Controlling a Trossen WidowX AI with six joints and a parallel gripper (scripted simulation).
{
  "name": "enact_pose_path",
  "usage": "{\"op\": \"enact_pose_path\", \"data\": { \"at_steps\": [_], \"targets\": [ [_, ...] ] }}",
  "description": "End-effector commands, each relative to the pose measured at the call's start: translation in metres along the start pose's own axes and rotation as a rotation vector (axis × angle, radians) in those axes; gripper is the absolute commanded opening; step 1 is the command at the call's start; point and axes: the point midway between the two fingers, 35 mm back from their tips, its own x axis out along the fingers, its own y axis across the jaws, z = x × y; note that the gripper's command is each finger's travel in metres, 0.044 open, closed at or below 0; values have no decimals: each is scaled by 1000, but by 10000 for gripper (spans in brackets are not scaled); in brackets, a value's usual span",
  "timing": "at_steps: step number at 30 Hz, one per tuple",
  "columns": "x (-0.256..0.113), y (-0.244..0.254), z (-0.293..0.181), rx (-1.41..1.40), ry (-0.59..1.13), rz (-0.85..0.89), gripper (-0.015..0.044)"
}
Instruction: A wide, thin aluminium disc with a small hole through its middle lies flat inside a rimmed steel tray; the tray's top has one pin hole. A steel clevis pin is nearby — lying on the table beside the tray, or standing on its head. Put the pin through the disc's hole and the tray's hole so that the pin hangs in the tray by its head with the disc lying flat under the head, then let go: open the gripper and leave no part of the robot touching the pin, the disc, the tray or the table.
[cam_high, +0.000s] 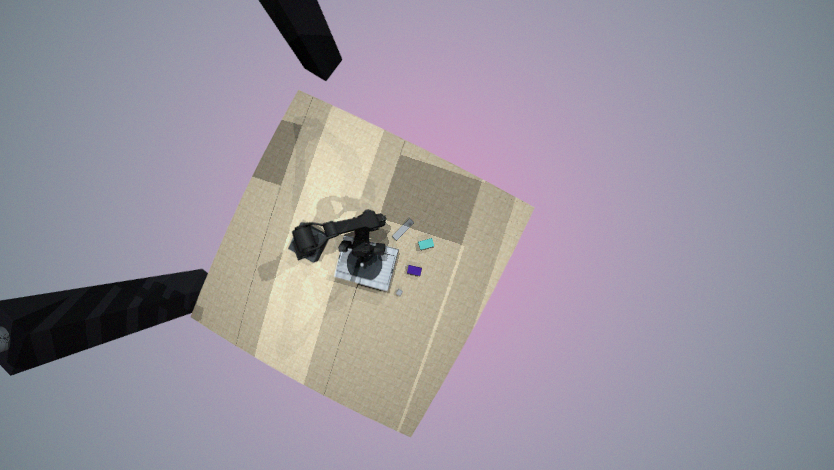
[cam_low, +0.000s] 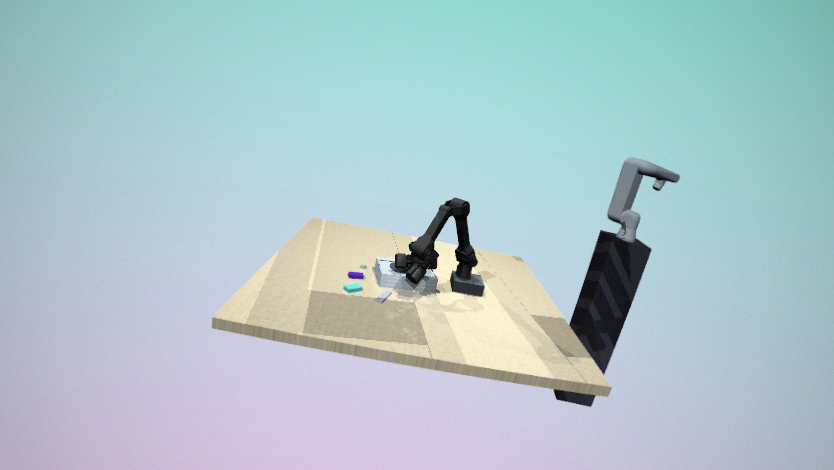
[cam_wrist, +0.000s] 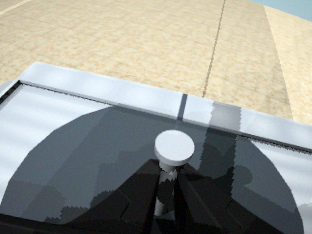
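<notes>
End effector (cam_high: 363, 255) (cam_low: 407, 267) (cam_wrist: 166, 171) pinching clevis pin (cam_high: 361, 264) (cam_wrist: 174, 146), fingers closed in on the shank just below the head. Pin is head up, round pale head above the fingertips, shank running down between them, slightly tilted in the wrist view. Pin is over the middle part of the aluminium disc (cam_high: 374, 270) (cam_low: 394, 266) (cam_wrist: 55, 155). Head sits above the disc, not down on it. Lower end of shank hidden by fingers, so cannot tell if the tip is in the disc's hole or the tray's pin hole; neither hole visible. Disc is wide, dark grey in shade, inside rimmed steel tray (cam_high: 379, 286) (cam_low: 405, 283) (cam_wrist: 100, 87), looks flat. Tray on wooden desk (cam_high: 361, 344) (cam_low: 373, 332) (cam_wrist: 125, 40), narrow dark strip across its far rim in wrist view. Black arm (cam_high: 350, 224) (cam_low: 461, 233) bent, reaching over tray from its dark base (cam_high: 315, 256) (cam_low: 468, 286) beside it. Other items on the desk, off to the tray's side: purple block (cam_high: 414, 270) (cam_low: 356, 275), teal block (cam_high: 426, 244) (cam_low: 352, 287), flat grey bar (cam_high: 402, 229) (cam_low: 382, 296), small grey piece (cam_high: 398, 292) (cam_low: 363, 266) near a tray corner. None touching tray. Pin not released.
</notes>
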Motion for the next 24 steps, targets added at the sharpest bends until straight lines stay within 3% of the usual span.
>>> {"op": "enact_pose_path", "data": {
  "at_steps": [1, 24],
  "targets": [
    [0, 0, 0, 0, 0, 0, 0],
    [3, 0, -4, 9, 4, -1, 0]
  ]
}}
